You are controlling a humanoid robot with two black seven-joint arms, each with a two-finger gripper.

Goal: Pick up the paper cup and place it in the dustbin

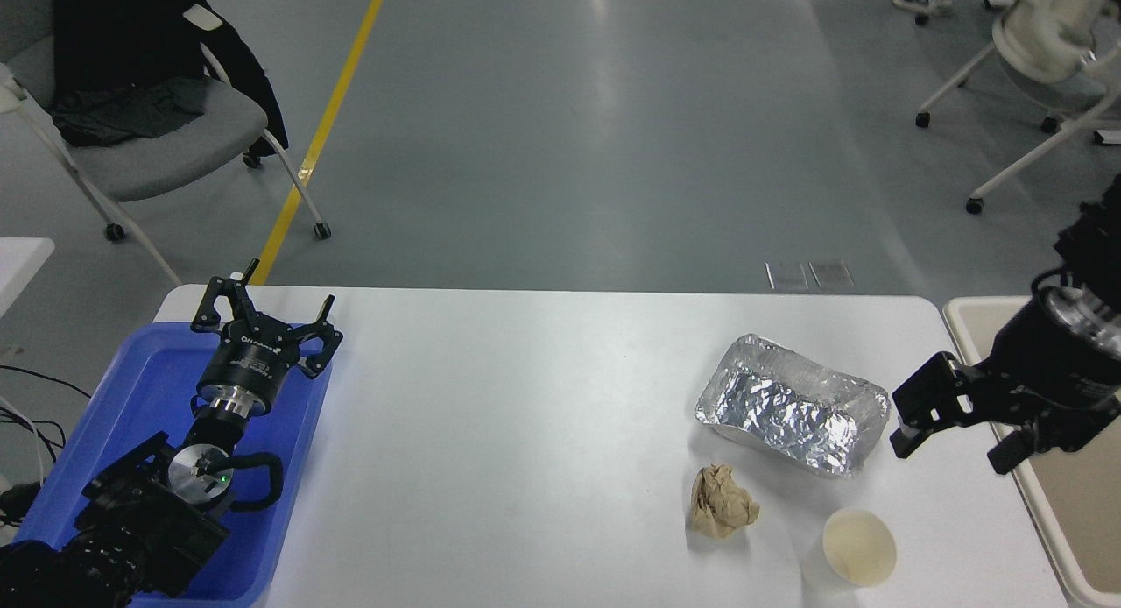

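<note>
The small white paper cup [854, 549] stands upright near the table's front right, its cream inside showing. The beige dustbin [1051, 538] stands off the table's right edge, partly covered by my right arm. My right gripper [950, 437] is open and empty, above the table's right side, behind and to the right of the cup and just right of the foil tray. My left gripper [263, 303] is open and parked over the blue tray at the lower left.
A silver foil tray [793, 406] lies behind the cup. A crumpled brown paper wad [722, 502] lies left of the cup. A blue plastic tray [158, 398] sits at the table's left end. Chairs stand on the floor beyond.
</note>
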